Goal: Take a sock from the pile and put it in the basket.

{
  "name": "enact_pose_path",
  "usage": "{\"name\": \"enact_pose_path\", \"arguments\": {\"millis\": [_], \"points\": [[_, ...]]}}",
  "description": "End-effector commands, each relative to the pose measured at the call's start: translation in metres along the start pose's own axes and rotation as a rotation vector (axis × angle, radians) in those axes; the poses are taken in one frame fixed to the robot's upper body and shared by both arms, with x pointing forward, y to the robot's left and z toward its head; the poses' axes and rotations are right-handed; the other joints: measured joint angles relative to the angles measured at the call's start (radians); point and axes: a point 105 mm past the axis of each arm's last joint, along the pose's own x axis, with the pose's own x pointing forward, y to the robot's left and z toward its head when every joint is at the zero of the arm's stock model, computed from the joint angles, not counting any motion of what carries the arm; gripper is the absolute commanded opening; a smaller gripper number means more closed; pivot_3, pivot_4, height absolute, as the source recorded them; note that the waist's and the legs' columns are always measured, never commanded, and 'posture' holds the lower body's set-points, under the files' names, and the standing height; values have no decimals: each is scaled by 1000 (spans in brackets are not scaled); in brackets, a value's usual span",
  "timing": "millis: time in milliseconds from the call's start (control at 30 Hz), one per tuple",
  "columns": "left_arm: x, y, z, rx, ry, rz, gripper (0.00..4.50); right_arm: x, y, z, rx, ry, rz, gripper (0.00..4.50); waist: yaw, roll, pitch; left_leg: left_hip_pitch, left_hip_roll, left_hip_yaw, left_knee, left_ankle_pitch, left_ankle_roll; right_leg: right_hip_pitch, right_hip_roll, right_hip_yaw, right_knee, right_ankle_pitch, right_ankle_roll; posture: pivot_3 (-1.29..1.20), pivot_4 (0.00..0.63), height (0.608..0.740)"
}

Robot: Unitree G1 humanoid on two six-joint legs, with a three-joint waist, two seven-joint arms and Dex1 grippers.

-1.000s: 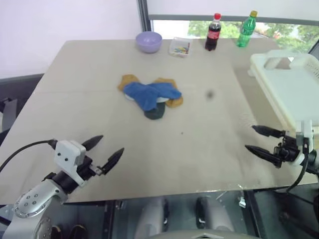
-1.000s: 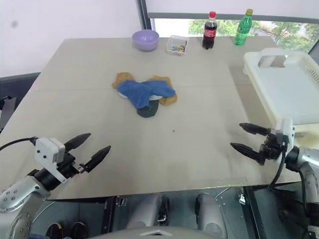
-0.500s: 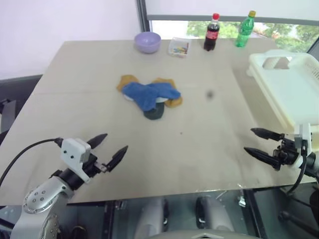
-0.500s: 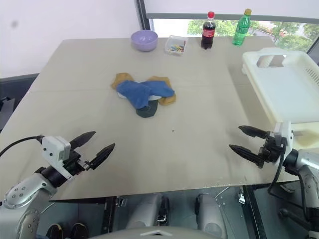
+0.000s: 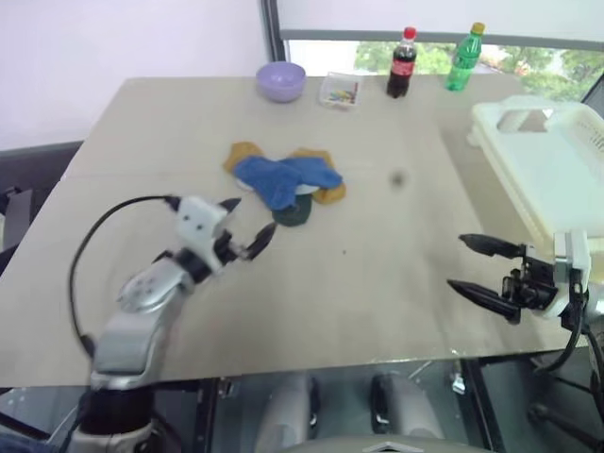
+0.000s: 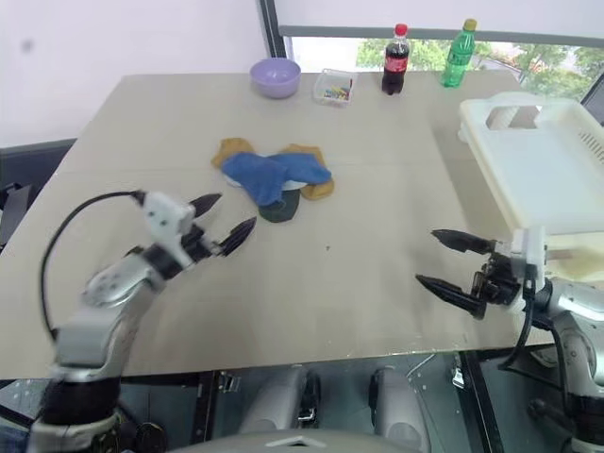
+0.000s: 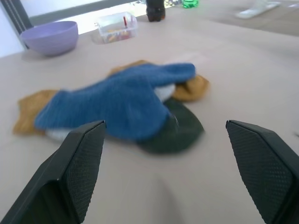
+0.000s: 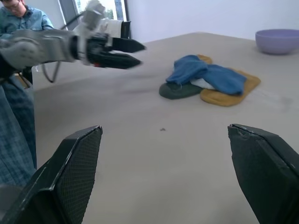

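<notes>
Black-fingered left gripper [image 5: 247,229] hovers over beige table [image 5: 377,255], jaws spread wide, empty, tips just short of sock pile [image 5: 283,181]. Pile lies mid-table: blue sock [image 7: 117,100] on top, mustard, grey and dark green beneath. Right gripper [image 5: 483,271] near table's right edge, jaws wide, empty. Cream-white basket [image 5: 552,160] at far right, well apart from pile.

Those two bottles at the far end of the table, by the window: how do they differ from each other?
The cola bottle is dark with a red cap and red label; the green bottle is see-through green with a yellow cap. The cola bottle stands nearer the small clear box, while the green bottle stands further right, toward the basket. Both are upright, capped and similar in height.
</notes>
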Motion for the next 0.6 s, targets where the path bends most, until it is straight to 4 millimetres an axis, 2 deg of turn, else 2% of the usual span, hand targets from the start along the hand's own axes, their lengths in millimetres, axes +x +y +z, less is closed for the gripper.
{"name": "enact_pose_path", "arguments": {"millis": [33, 167, 333, 433, 500, 600], "points": [[28, -2, -5, 27, 6, 17, 4396, 6, 4, 10, -43, -33, 7, 4424, 0, 0, 0, 0, 0, 0, 0, 1, -1, 0, 0, 0, 0, 0, 0, 0, 150, 733], [63, -6, -21, 69, 88, 17, 4396, 6, 7, 6, -50, -29, -6, 4424, 2, -1, 0, -1, -1, 0, 1, 0, 0, 0, 1, -1, 0, 0, 0, 0, 150, 733], [79, -3, -15, 98, 69, 47, 4396, -1, 10, 1, -54, -12, -44, 4424, -1, -1, 0, -1, 0, 0, 0, 0, 0, 0, 1, 0, 0, 0, 0, 0, 150, 733], [79, 0, -12, 121, 58, 60, 3646, -4, 10, 1, -54, -18, -72, 4500, -2, -1, 0, 0, 0, 0, 0, 0, 0, 0, 0, 0, 0, 0, 0, 0, 150, 733], [78, 1, -9, 124, 45, 71, 2787, -5, 10, 0, -54, -14, -79, 4500, -1, -1, 0, 0, 1, 0, 0, 0, 0, 0, 0, 0, 0, 0, 1, 0, 150, 733], [76, 4, -2, 120, 16, 87, 1218, -7, 10, -4, -49, -9, -91, 4500, -1, -1, 0, 0, 1, 0, 0, 0, 0, 0, 0, 0, 1, 0, 0, 0, 150, 733]]}}
